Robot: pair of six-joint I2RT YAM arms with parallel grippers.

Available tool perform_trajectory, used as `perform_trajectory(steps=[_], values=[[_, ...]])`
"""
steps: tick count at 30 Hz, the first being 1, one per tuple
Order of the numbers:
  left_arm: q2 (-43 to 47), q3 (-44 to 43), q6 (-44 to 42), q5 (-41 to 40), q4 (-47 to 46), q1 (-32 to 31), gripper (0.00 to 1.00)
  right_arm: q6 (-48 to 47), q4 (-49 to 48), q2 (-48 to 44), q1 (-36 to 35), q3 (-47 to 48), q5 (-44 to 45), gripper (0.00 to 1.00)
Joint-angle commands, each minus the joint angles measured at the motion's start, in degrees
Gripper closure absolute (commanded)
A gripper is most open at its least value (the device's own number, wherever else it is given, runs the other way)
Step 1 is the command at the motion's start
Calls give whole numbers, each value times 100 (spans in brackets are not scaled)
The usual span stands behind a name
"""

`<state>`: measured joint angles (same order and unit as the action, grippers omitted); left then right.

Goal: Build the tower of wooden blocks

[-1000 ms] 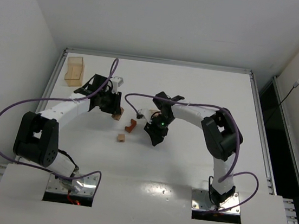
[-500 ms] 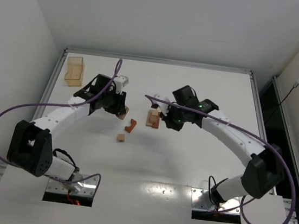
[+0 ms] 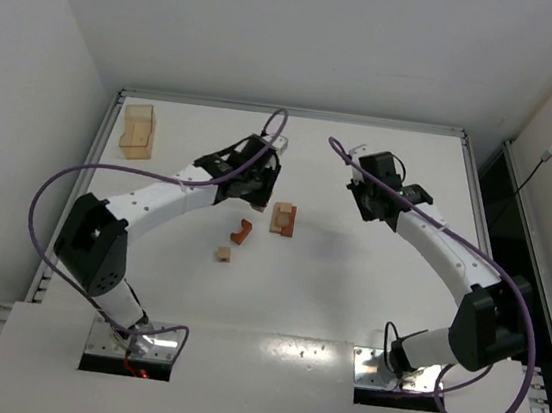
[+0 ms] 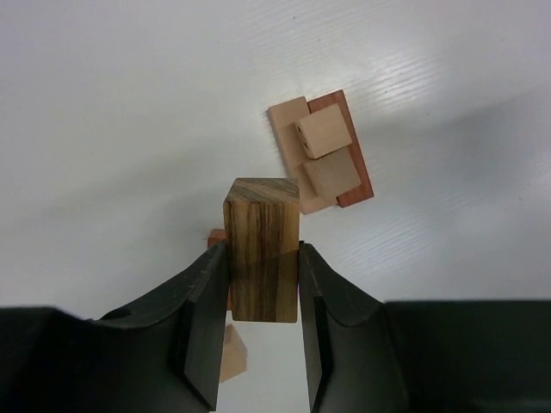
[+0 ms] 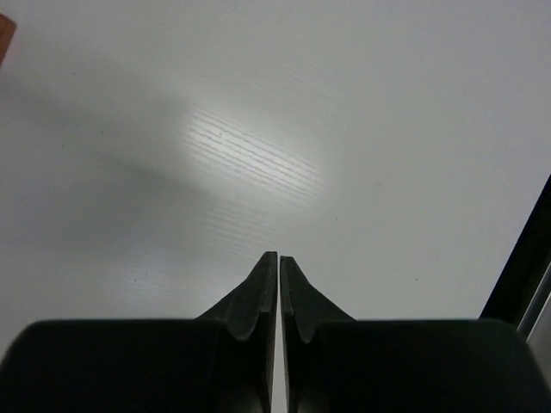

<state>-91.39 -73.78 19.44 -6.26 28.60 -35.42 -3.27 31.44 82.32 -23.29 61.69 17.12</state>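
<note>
The left gripper (image 4: 261, 258) is clamped on a dark-grained wood block (image 4: 263, 219), its jaws pinching two opposite sides. It hangs over the table (image 3: 346, 296) just beside the stack, so this looks like the carry-and-place step. The wood block tower (image 3: 284, 218) sits mid-table between the two arms. In the left wrist view it shows a reddish-brown bar and light tan pieces laid together, with smaller tan cubes on top.

The right gripper (image 5: 277, 267) is off to the tower's right, well apart from it. Its fingers are pressed together with nothing between them, and only bare table lies below.

Next, I judge, the held block has to travel across until it is square over the top cubes, then come down gently before the jaws part, because a sideways nudge could topple those little cubes. A notched piece (image 3: 242, 231) and a loose tan cube (image 3: 223, 253) lie near the tower on its left, not yet used.

The only container is the wooden box (image 3: 138, 130) at the far left corner, well away from the work — what it holds, I cannot tell
</note>
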Motion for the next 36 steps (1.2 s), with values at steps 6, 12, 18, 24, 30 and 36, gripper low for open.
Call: perform_trajectory(steps=[6, 12, 18, 24, 30, 36], values=[[-1151, -1313, 1176, -2090, 954, -1124, 100, 616, 2, -182, 737, 264, -358, 32], [-1943, -2351, 1298, -2037, 1376, -1187, 100, 898, 205, -67, 1195, 449, -832, 29], [-2285, -2729, 1413, -1642, 1507, -1064, 100, 1004, 257, 47, 1520, 449, -1281, 29], [-2418, -2905, 1536, -1299, 1508, -941, 100, 1056, 257, 100, 1801, 449, -1756, 30], [-2576, -2905, 1536, -1053, 1508, -826, 100, 995, 205, 152, 1854, 396, -2064, 31], [-2682, -2905, 1589, -1000, 1508, -721, 100, 889, 257, 205, 1960, 449, -2380, 20]])
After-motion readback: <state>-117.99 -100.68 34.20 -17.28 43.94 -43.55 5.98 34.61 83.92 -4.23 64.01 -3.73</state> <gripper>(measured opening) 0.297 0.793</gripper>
